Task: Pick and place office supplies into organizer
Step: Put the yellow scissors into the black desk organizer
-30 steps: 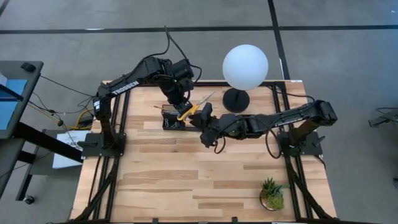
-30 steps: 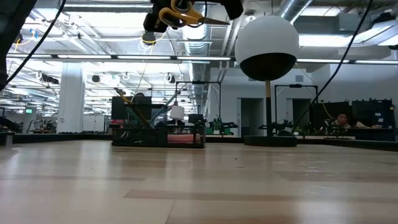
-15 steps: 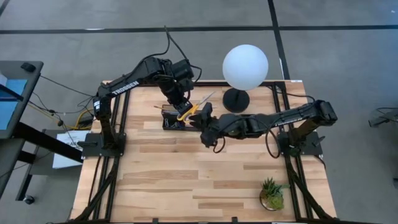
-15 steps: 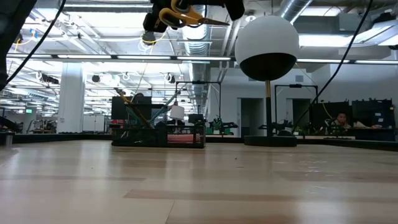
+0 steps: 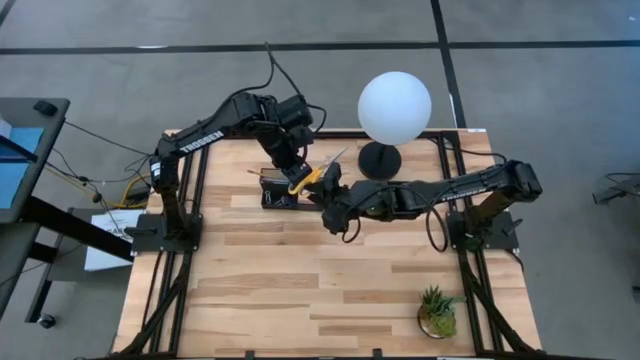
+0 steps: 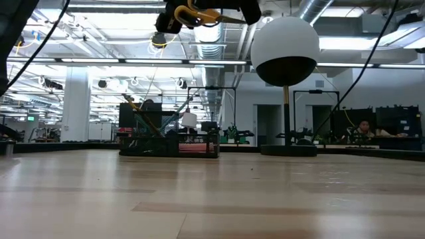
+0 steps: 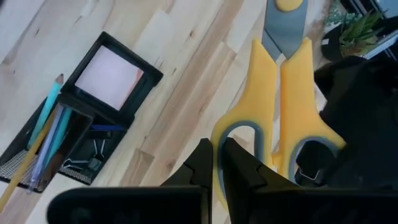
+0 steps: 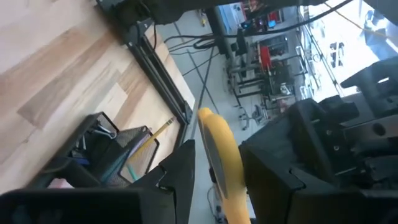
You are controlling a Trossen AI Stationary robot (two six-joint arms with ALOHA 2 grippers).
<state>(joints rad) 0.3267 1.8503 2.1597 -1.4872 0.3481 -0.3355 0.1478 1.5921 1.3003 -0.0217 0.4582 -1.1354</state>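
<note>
The counter (image 5: 300, 290) carries the lamp (image 5: 394, 110) and, smaller, the organizer (image 5: 275, 190), already stocked with pens (image 7: 46, 140), a pink pad (image 7: 113, 74) and a clip (image 7: 93, 163). Above it both arms meet on the scissors (image 5: 312, 172): the left gripper (image 5: 292, 168) has its jaws clenched at a handle loop, the right gripper (image 5: 330, 186) has its jaws part open around the yellow handle. Stiff, light and smooth-bladed, the scissors look safest held by the handles
</note>
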